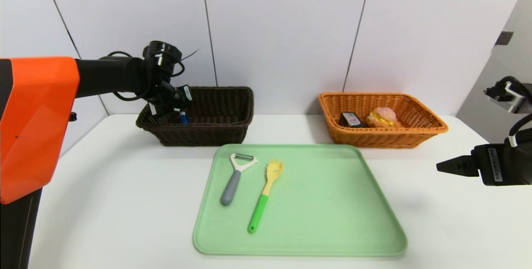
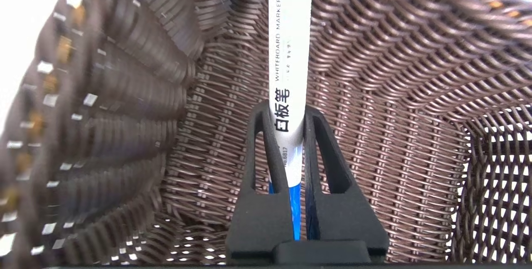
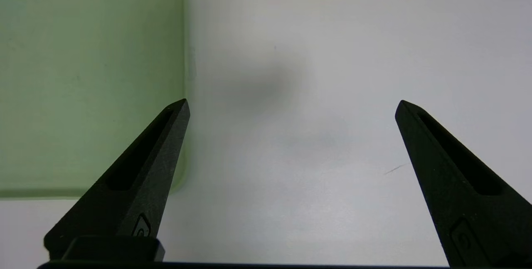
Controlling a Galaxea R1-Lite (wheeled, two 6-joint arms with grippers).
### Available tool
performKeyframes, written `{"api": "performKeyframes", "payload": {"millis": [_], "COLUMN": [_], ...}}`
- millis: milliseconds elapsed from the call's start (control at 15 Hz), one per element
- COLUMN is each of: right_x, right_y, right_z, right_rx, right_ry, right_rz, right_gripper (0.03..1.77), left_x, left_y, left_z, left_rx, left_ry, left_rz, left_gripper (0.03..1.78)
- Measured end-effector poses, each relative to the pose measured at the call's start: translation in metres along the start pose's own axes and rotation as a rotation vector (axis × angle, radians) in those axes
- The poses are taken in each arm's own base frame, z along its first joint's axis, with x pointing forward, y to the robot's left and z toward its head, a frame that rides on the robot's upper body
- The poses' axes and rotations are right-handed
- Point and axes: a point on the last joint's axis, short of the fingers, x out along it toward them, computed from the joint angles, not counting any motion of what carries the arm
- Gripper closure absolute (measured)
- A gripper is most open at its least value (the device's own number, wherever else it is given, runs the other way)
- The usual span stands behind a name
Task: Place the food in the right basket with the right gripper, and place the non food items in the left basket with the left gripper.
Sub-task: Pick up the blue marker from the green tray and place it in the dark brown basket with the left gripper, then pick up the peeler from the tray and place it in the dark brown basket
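1. Marker (image 2: 289,44) — white barrel, blue cap — is clamped in the left claw (image 2: 286,113) inside the dark brown basket (image 1: 232,94). Judged light, rigid, slick; the grip sits near the cap end.
2. Peeler (image 1: 237,177) and pasta spoon (image 1: 266,192) lie on the green tray (image 1: 332,219): take each mid-handle.
3. Right claw (image 3: 291,107) is spread wide and empty, over the table (image 1: 436,227).

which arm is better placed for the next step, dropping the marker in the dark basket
Left. The left gripper is shut on the marker inside the dark basket. The right gripper is open, off beside the tray.
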Motion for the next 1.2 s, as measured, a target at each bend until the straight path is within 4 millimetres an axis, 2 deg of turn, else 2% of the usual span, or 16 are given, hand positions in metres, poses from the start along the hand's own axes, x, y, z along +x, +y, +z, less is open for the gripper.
{"api": "performKeyframes", "payload": {"millis": [267,533,733,800,933,1000,1133,1200], "right_x": [0.0,-0.003,-0.005,-0.006,-0.008,-0.008,-0.008,-0.008], "right_y": [0.0,0.0,-0.001,-0.001,-0.001,-0.002,-0.002,-0.002], "right_z": [0.0,-0.001,-0.001,-0.001,-0.001,-0.002,-0.002,-0.002], "right_rx": [-0.001,-0.002,0.0,0.001,0.004,0.007,0.008,0.008], "right_ry": [0.0,-0.008,-0.016,-0.02,-0.024,-0.026,-0.027,-0.027], "right_rz": [0.001,0.002,0.003,0.004,0.003,0.003,0.002,0.002], "right_gripper": [0.09,0.09,0.09,0.09,0.09,0.09,0.09,0.09], "left_x": [-0.006,-0.007,-0.012,-0.019,-0.055,-0.082,-0.137,-0.164], "left_y": [-0.001,-0.001,-0.001,-0.003,-0.012,-0.022,-0.043,-0.05], "left_z": [0.002,0.003,0.006,0.009,0.02,0.023,0.016,0.006], "left_rx": [0.014,0.015,0.01,0.007,0.011,0.028,0.095,0.149], "left_ry": [-0.009,-0.015,-0.027,-0.039,-0.091,-0.116,-0.123,-0.086], "left_rz": [-0.002,-0.001,-0.006,-0.014,-0.065,-0.109,-0.193,-0.225], "left_gripper": [1.67,1.07,0.77,0.69,0.55,0.49,0.41,0.37]}}
